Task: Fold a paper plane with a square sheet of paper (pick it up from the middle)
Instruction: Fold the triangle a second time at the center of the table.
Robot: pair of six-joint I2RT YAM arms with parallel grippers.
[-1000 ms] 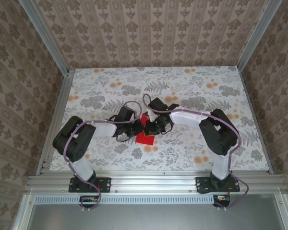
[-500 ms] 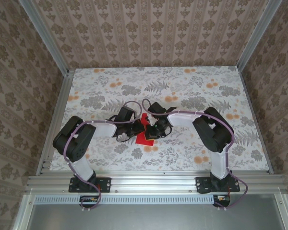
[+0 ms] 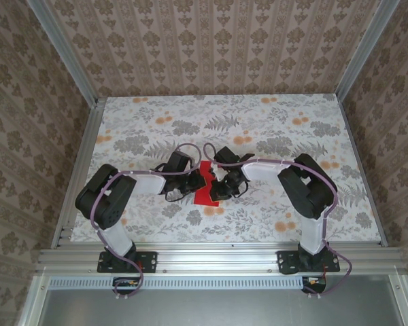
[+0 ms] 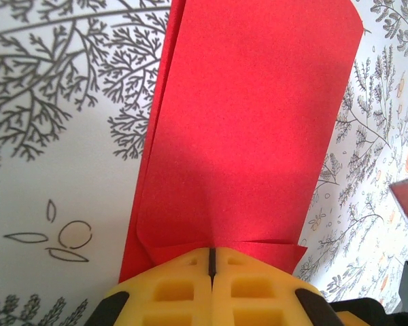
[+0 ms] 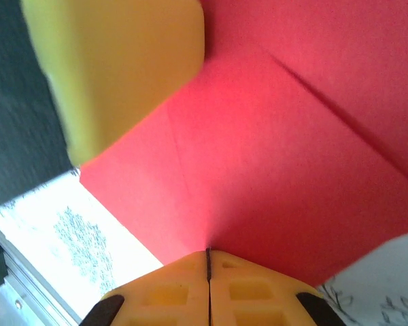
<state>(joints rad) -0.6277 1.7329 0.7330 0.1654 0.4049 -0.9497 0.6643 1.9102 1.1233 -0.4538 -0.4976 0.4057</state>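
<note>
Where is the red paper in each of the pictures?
Top view: the red paper lies near the middle of the table.
Left wrist view: a tall strip rising from the left hand to the top edge.
Right wrist view: a creased red sheet above the right hand.
Shared landmark: the table's grey leaf pattern.

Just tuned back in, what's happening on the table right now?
Both arms meet at the middle of the table over the red paper. The left claw is shut on one edge of it and the right claw is shut on another part. The paper is partly folded, with layered flaps and creases, not yet a dart shape.
</note>
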